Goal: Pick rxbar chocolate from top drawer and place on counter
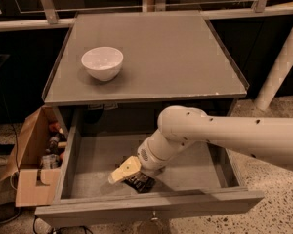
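Note:
The top drawer (88, 155) is pulled open below the counter (171, 52). My gripper (129, 175) reaches down into the drawer near its front wall, its cream-coloured fingers (123, 170) lying over the rxbar chocolate (140, 182), a small black-wrapped bar on the drawer floor. Only the bar's right part shows past the fingers. The white arm (219, 135) comes in from the right across the drawer.
A white bowl (102, 63) stands on the counter's left side. A brown cardboard box (33, 152) with bottles stands on the floor left of the drawer. A white post (283, 62) rises at the right.

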`<state>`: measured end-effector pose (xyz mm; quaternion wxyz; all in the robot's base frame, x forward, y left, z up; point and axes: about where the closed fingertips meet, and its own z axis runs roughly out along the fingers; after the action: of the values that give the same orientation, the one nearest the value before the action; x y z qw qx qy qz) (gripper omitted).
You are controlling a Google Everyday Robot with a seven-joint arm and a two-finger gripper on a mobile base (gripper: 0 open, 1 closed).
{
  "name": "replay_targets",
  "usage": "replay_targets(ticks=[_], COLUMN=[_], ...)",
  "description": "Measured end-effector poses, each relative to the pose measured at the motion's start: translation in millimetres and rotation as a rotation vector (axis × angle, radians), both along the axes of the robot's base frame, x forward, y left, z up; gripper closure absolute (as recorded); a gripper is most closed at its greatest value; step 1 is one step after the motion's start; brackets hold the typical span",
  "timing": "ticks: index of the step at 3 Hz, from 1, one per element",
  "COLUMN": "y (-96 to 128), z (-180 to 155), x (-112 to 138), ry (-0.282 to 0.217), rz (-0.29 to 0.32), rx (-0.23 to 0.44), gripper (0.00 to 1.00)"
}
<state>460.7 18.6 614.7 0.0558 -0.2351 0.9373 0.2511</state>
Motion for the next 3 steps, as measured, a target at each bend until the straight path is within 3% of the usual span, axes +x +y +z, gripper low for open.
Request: replay_targets(ticks=[1,2,3], y=[11,11,15], z=[26,26,15], x=[-27,-27,-21], ry=[-0.02,-0.02,0.014], rz=[0.03,0.031,0.024], rx=[0.031,0.032,0.038], gripper=[0.0,0.0,0.0])
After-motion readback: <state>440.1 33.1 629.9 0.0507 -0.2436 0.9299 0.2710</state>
